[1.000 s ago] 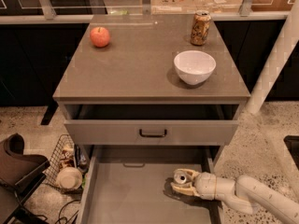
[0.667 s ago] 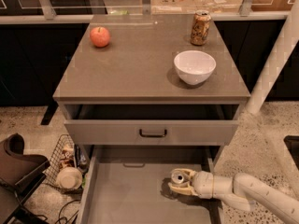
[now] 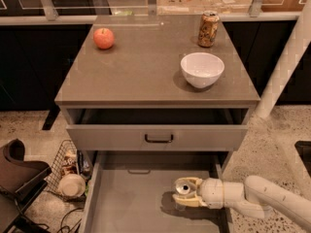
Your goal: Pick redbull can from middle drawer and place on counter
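Observation:
The redbull can (image 3: 183,189), slim with a shiny silver top, is in the open middle drawer (image 3: 131,205) at its right side. My gripper (image 3: 185,192) reaches in from the right on a white arm and its cream fingers (image 3: 190,201) sit on both sides of the can, closed around it. The can is low, a little above the drawer floor. The counter (image 3: 146,69) is the grey-brown slab on top of the cabinet, above and behind the gripper.
On the counter stand a red apple (image 3: 103,38) at back left, a brown-orange can (image 3: 208,28) at back right and a white bowl (image 3: 202,70) at right. The upper drawer with a dark handle (image 3: 158,139) is partly open. A wire basket (image 3: 68,173) sits on the floor at left.
The gripper and can have shifted slightly left in the drawer; the fingers stay around the can. Nothing on the counter has moved.

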### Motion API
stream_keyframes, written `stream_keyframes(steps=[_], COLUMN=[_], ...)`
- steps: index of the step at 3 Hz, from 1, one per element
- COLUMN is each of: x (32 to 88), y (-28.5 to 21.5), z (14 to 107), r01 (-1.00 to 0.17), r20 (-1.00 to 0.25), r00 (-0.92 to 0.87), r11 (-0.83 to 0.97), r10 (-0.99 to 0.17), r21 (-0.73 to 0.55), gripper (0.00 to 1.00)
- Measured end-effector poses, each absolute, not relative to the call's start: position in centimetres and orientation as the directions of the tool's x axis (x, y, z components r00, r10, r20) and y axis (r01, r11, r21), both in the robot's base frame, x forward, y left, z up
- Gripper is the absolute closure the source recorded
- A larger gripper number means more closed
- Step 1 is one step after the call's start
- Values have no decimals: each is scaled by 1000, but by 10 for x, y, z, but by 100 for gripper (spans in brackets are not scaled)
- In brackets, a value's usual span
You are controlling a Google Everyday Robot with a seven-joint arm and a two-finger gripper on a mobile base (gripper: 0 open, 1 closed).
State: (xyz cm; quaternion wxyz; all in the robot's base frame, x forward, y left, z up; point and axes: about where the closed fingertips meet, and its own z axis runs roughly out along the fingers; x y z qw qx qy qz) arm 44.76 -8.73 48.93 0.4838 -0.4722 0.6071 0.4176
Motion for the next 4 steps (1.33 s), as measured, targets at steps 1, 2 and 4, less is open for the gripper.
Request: stream_keyframes(steps=[1, 2, 4], x=[426, 407, 379], y=[-76, -59, -31], z=[525, 566, 651], r01=[-983, -991, -998], r20=[-980, -979, -975], r00=[-74, -57, -33], r11=[176, 130, 57], r10=[-184, -195, -222], r21=[42, 32, 21], gripper=[100, 100, 100])
